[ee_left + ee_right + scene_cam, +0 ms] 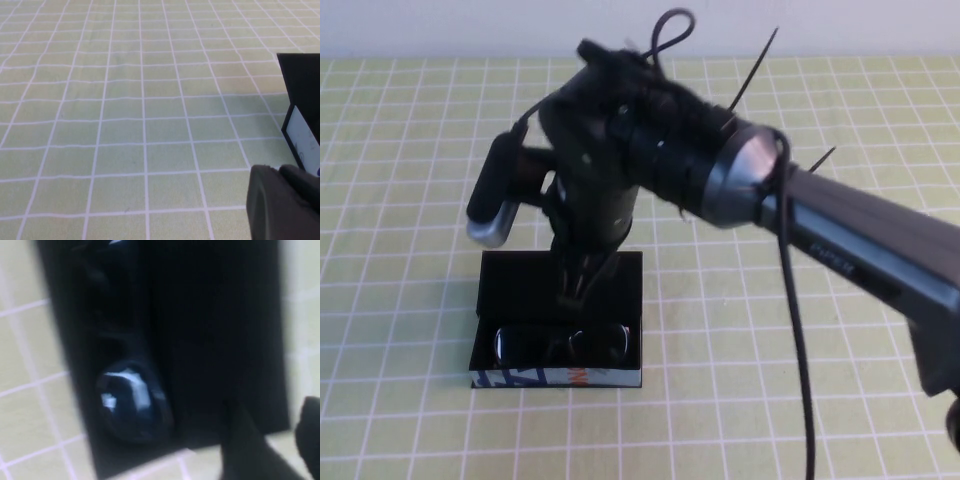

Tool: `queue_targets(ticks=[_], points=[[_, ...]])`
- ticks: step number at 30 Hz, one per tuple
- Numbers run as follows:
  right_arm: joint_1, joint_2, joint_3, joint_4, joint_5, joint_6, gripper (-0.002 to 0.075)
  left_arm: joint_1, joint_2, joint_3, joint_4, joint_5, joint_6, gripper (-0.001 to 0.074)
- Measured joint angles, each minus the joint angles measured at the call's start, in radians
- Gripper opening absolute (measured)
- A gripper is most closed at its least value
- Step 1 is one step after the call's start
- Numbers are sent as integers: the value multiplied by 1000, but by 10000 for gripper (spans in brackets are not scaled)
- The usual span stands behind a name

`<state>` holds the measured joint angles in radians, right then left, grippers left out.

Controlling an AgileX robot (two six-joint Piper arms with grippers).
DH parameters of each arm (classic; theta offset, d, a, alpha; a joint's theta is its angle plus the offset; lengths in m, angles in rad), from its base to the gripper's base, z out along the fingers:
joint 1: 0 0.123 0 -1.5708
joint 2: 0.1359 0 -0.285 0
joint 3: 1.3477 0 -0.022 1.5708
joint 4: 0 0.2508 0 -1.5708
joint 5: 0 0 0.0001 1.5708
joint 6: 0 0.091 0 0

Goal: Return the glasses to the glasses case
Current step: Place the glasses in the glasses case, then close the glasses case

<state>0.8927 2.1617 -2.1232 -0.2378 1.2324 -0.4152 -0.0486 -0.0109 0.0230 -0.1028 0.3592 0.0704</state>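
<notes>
while my right tool (575, 285) hangs over the open glasses case (558, 375) from above, the glasses (560, 345) lie inside, along its patterned front wall, so the lid is what's left. left wrist: checked bench (125, 125), my left tool (282, 205) beside the case, grip unreadable. right wrist: fingers (250, 450) parted, empty, over the lid.

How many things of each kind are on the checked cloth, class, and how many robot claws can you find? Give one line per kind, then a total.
Glasses: 1, the glasses, lying inside the case.
Cases: 1, the glasses case, lid open.
Claws: 2, the right claw above the case's open lid, and the left claw low over the cloth beside the case.
Total: 4
</notes>
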Motion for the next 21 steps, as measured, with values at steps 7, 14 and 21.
queue_targets(ticks=[7,14,21], points=[[-114,-46,-1,8,4,59,9,0,0,0,0,0,0,-1],[-247,-46,-1,155,7,66,-15,0,0,0,0,0,0,-1],[-372,-55,3,338,9,74,-16,0,0,0,0,0,0,-1]])
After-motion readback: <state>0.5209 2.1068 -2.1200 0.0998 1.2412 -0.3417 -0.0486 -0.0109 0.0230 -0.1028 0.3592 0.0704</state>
